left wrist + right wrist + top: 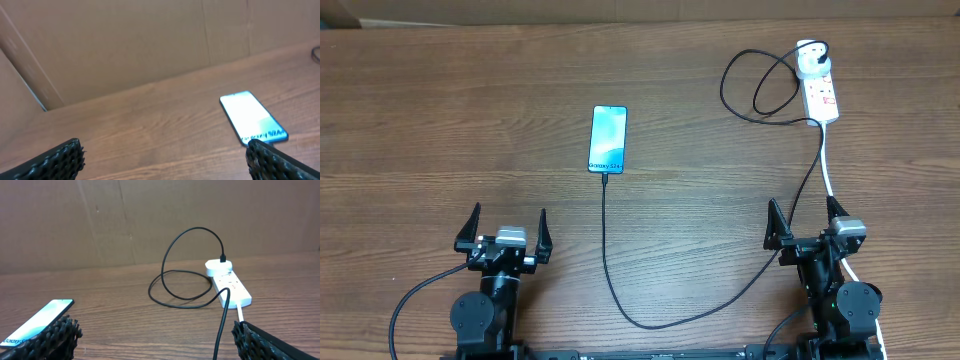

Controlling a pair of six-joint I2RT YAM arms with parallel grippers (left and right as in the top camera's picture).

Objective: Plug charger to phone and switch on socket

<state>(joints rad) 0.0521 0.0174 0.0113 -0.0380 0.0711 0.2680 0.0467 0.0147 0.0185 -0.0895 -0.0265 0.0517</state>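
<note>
The phone (607, 139) lies flat near the middle of the table (440, 120). The charger (604, 250) touches the phone's near edge. Its black cable bends in front of the robot and goes up to the socket (822, 95) by the far right edge. The left pincer (508, 215) and the right pincer (802, 208) are raised above the table near the front, wide open and holding nothing. Bare wood lies between the left pincer and the phone. The cable passes close beside the right pincer.
</note>
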